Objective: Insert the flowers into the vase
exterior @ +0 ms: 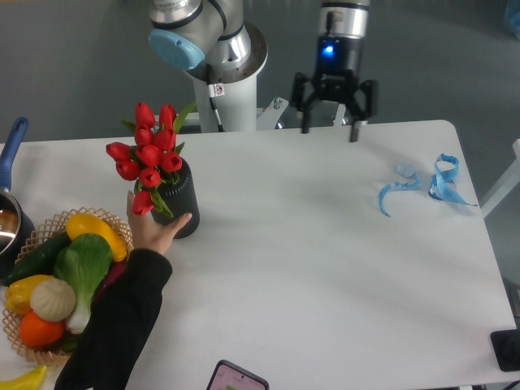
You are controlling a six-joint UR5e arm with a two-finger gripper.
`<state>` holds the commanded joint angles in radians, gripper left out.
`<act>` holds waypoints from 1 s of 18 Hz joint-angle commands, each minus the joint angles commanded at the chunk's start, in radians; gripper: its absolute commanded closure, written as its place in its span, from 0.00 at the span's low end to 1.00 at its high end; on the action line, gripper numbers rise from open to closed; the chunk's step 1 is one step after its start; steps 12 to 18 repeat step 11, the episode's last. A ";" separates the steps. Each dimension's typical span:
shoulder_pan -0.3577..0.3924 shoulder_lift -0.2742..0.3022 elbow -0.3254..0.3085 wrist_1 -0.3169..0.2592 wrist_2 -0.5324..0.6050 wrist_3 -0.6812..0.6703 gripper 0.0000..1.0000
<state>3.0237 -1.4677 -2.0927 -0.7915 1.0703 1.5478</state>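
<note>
White table [325, 268], hand [154, 230] partly hiding vase [182, 199], flowers [149, 162] inside

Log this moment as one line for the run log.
flowers: in vase | pincer: open, empty, near far edge | hand: touching vase
</note>
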 joint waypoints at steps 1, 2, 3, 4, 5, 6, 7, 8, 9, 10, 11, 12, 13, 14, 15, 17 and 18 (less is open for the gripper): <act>-0.025 -0.032 0.028 0.000 0.044 0.000 0.00; -0.045 -0.060 0.054 -0.002 0.092 0.000 0.00; -0.061 -0.089 0.081 -0.006 0.138 -0.002 0.00; -0.081 -0.120 0.112 -0.023 0.190 -0.002 0.00; -0.109 -0.159 0.161 -0.053 0.248 -0.005 0.00; -0.133 -0.201 0.208 -0.080 0.301 -0.008 0.00; -0.164 -0.247 0.264 -0.104 0.351 -0.009 0.00; -0.193 -0.288 0.317 -0.129 0.397 -0.012 0.00; -0.216 -0.327 0.369 -0.158 0.439 -0.014 0.00; -0.229 -0.364 0.417 -0.188 0.476 -0.014 0.00; -0.233 -0.376 0.442 -0.204 0.488 -0.014 0.00; -0.233 -0.376 0.442 -0.204 0.488 -0.014 0.00; -0.233 -0.376 0.442 -0.204 0.488 -0.014 0.00; -0.233 -0.376 0.442 -0.204 0.488 -0.014 0.00; -0.233 -0.376 0.442 -0.204 0.488 -0.014 0.00; -0.233 -0.376 0.442 -0.204 0.488 -0.014 0.00; -0.233 -0.376 0.442 -0.204 0.488 -0.014 0.00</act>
